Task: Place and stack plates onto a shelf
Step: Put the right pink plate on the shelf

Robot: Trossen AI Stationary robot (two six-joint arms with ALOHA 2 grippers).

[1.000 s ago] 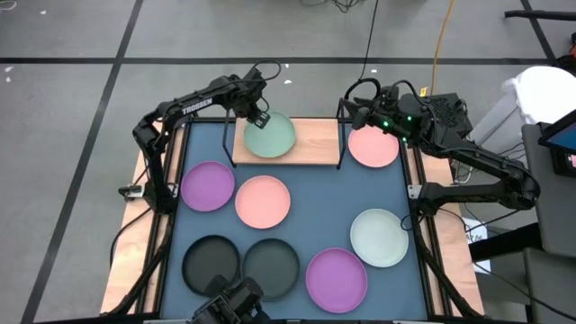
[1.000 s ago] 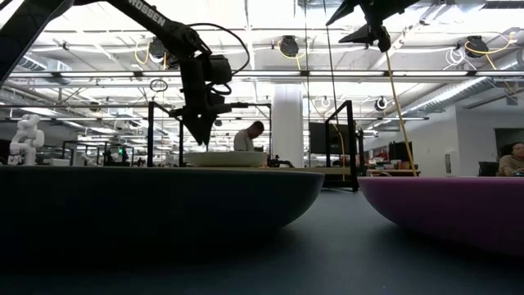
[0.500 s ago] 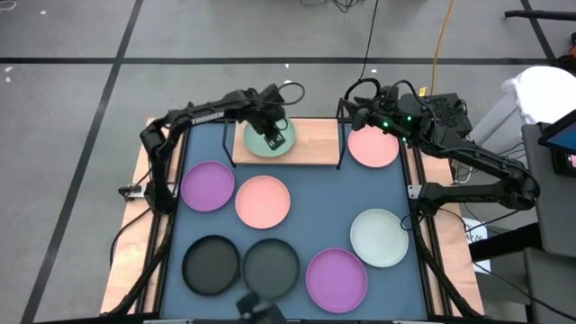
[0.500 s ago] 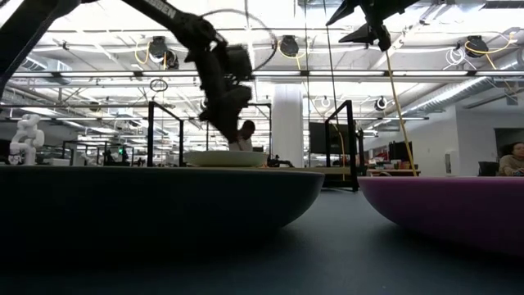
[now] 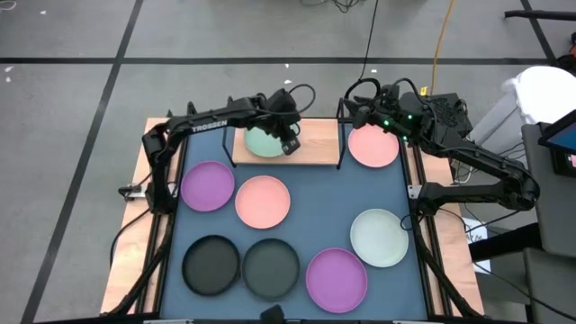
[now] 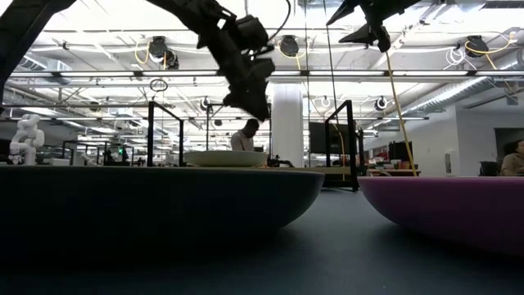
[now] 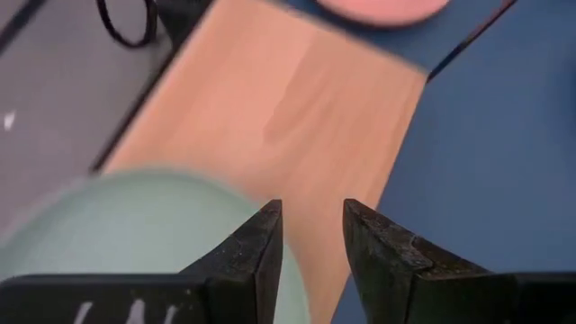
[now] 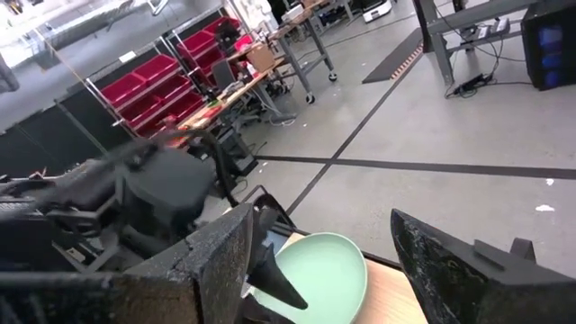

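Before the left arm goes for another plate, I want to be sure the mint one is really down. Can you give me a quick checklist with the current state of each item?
1. Mint green plate lies flat on the shelf: ok.
2. Left gripper holds nothing; its jaws stand slightly apart with the mint plate's rim, the board and some blue mat showing between them: ok.
3. Left gripper lifted above the plate in the low view: ok.
4. Room on the shelf for a second stack beside the mint plate: ok.
5. Right gripper partly open and empty, waiting above the pink plate at the shelf's right end: ok.
6. Mint plate fully inside the wire posts: ok.
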